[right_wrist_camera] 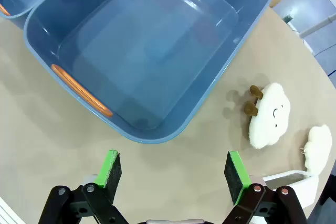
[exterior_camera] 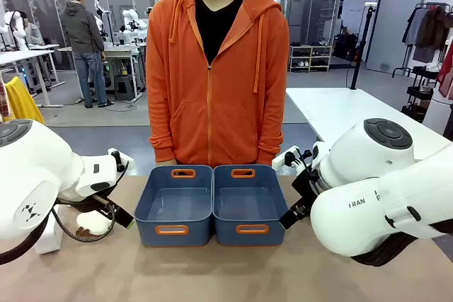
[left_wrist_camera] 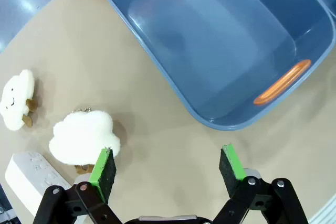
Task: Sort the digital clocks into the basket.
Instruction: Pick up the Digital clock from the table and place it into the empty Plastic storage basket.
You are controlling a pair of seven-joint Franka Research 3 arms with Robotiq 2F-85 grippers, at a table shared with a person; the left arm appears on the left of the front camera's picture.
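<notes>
Two matching slate-blue baskets stand side by side mid-table, the left one (exterior_camera: 173, 206) and the right one (exterior_camera: 249, 204), both with nothing in them. My left gripper (left_wrist_camera: 167, 169) hangs open over bare table beside the left basket (left_wrist_camera: 220, 40). One white digital clock (left_wrist_camera: 29, 174) lies at the lower left of that view, next to a finger (left_wrist_camera: 103, 174). My right gripper (right_wrist_camera: 173, 171) is open too, just short of the right basket (right_wrist_camera: 152, 51). A second white clock (right_wrist_camera: 294, 179) peeks out behind its finger (right_wrist_camera: 236, 174).
Two fluffy cloud plush toys (left_wrist_camera: 18, 98) (left_wrist_camera: 84, 136) lie near the left clock, and two more (right_wrist_camera: 270, 116) (right_wrist_camera: 320, 145) near the right one. A person in an orange hoodie (exterior_camera: 216, 68) stands behind the baskets. Both bulky white arms flank the baskets.
</notes>
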